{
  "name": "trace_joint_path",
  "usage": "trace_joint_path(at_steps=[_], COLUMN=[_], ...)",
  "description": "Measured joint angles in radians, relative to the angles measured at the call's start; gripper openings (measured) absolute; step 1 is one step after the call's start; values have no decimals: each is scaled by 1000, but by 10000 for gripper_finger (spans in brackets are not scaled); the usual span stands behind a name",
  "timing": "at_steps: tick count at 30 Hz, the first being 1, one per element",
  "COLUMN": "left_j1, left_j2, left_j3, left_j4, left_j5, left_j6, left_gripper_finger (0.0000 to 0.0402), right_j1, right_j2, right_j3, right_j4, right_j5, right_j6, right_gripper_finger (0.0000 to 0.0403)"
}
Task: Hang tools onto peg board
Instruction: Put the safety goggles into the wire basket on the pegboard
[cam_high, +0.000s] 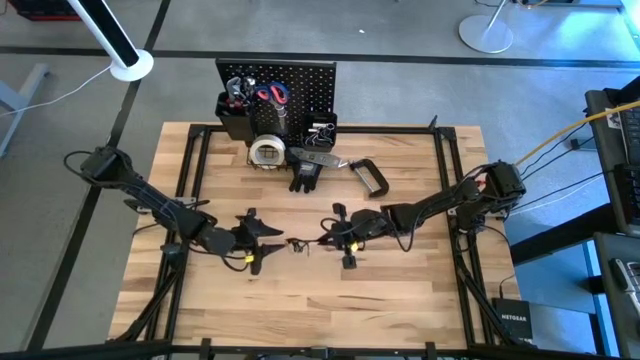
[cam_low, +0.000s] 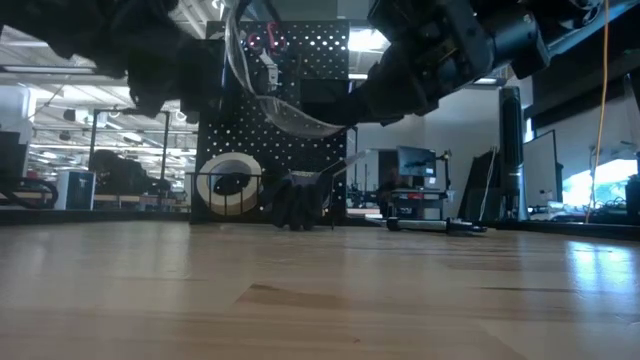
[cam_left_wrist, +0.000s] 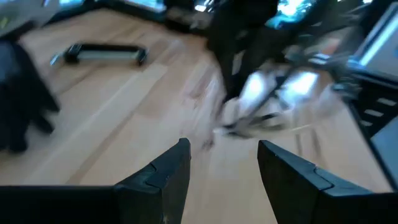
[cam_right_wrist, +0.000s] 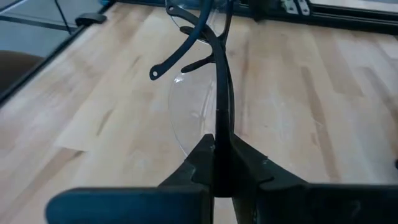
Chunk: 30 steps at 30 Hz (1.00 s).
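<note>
— What have you got?

— My right pincer (cam_right_wrist: 216, 158) is clenched on the thin black arm of a pair of clear-lensed safety glasses (cam_right_wrist: 196, 93), lifted over the pale wooden table (cam_right_wrist: 323, 93). My left pincer (cam_left_wrist: 221, 165) hangs released just beside them.

— Next?

— I judge my left pincer closes on the glasses too, then it's the carry: the upright black perforated peg board (cam_high: 300, 82) stands well beyond the glasses, so a long reach, then finding a hook.

— Beyond it?

— A grey floor.

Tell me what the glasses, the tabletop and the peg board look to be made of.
Glasses: clear lens, thin dark frame, probably plastic, see-through and glossy.
Tabletop: pale wood, visible grain and plank seams, smooth finish.
Peg board: black perforated panel, likely painted metal.
</note>
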Motion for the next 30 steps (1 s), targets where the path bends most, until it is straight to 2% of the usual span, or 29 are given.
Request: trace_joint_path(at_steps=[5,8,13,18,24,30], left_j1=[-26,-33,-23,-14,-14,7], left_j2=[0,1,6,7,7,58], left_j3=[0,0,0,0,0,0], left_j4=[102,142,155,190,285,352], left_j5=[6,47,54,64,183,191], left_j6=[89,120,141,166,223,227], left_gripper_finger=[175,175,175,175,175,175], right_j1=[-2,-1,-1,-1,3,4], right_j2=[0,0,0,-1,-1,-1], right_j3=[0,0,0,0,0,0], right_j4=[-1,-1,47,60,63,96], right_j5=[1,-14,-92,-106,-103,-108], right_j6=[2,2,3,4,2,3], right_gripper_finger=[28,29,29,29,30,30])
